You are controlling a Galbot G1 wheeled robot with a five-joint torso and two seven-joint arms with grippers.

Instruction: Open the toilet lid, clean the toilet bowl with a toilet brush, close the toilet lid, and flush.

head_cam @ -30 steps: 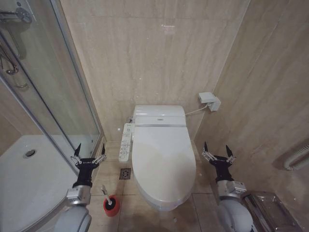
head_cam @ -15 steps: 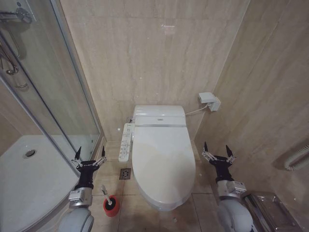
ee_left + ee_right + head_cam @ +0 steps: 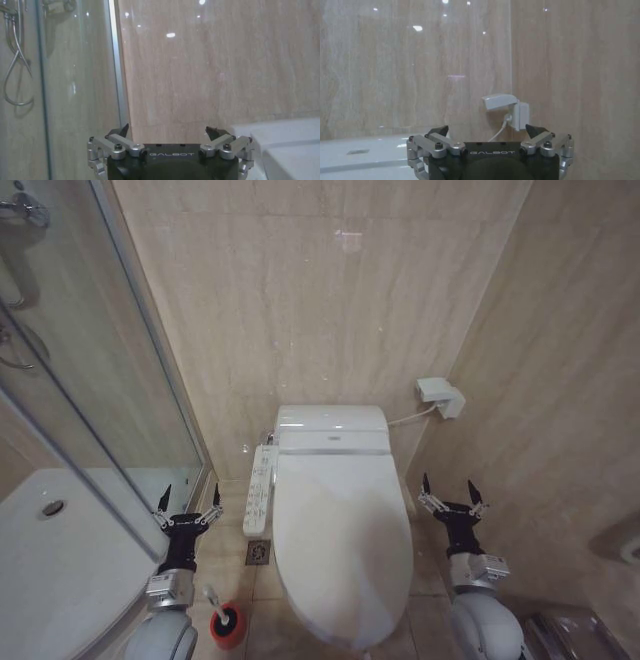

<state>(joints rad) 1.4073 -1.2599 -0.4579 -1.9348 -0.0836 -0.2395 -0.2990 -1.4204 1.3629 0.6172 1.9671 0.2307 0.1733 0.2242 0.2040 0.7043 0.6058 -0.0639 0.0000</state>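
1 toilet lid (image 3: 342, 550) down, 1 toilet brush (image 3: 222, 613), 2 grippers splayed

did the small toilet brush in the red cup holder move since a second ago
No. The toilet brush sits in its red cup holder left of the toilet bowl as before; the camera shifted.

"GALBOT" in white capitals on black body of left gripper (image 3: 167, 131), left wrist view. Same "GALBOT" on black body of right gripper (image 3: 487, 131), right wrist view. Markings on toilet's side button panel (image 3: 260, 490) too small to read.
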